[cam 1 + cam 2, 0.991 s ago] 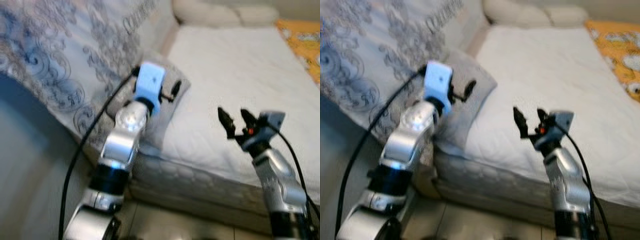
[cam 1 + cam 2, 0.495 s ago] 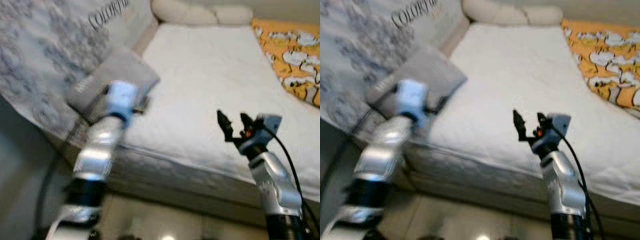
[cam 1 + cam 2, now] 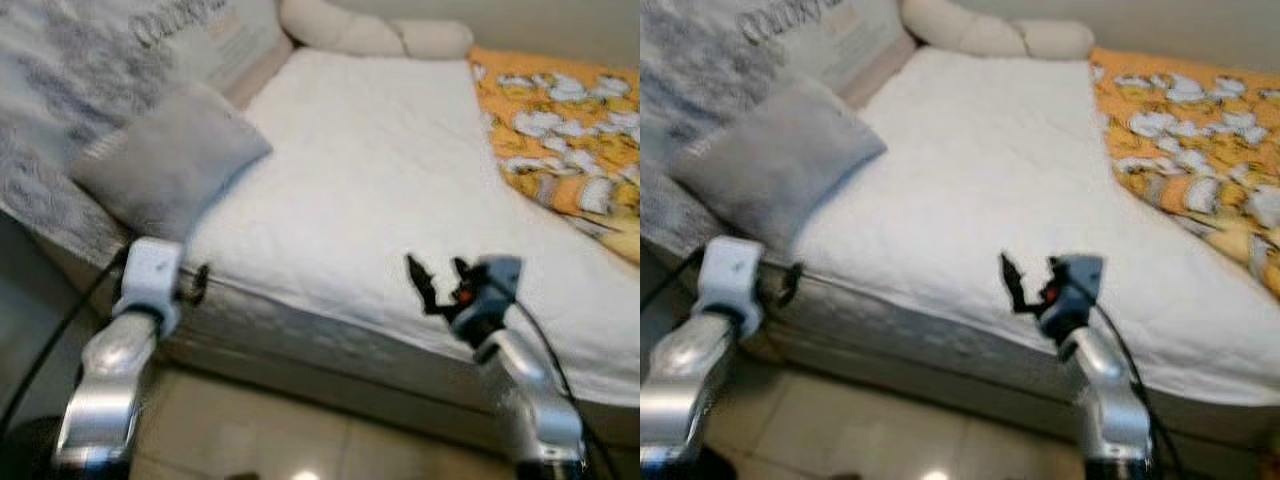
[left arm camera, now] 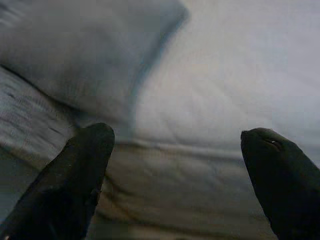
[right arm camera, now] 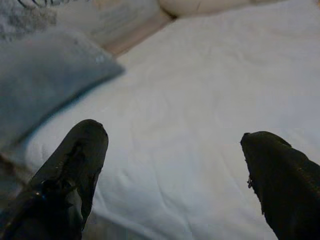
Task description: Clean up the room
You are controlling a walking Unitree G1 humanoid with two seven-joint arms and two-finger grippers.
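Two hands are hanging in front of a bed [image 3: 380, 190] with a white quilted mattress cover. The left hand [image 3: 197, 283] is sitting low at the near left corner of the bed, level with the mattress edge, its fingers [image 4: 82, 175] standing wide apart with nothing between them. The right hand [image 3: 436, 283] is hovering over the near edge of the mattress, further to the right, its fingertips [image 5: 82, 150] also spread wide and holding nothing.

A grey pillow [image 3: 165, 160] is lying on the left side of the bed, its near end reaching the mattress edge just beyond the left hand. A patterned grey-and-white cover [image 3: 60, 70] is running along the far left side behind the pillow. A cream bolster [image 3: 990, 35] is lying across the head of the bed. An orange blanket with white figures [image 3: 560, 130] is covering the right side of the mattress. Pale floor tiles [image 3: 870, 430] are showing below the bed.
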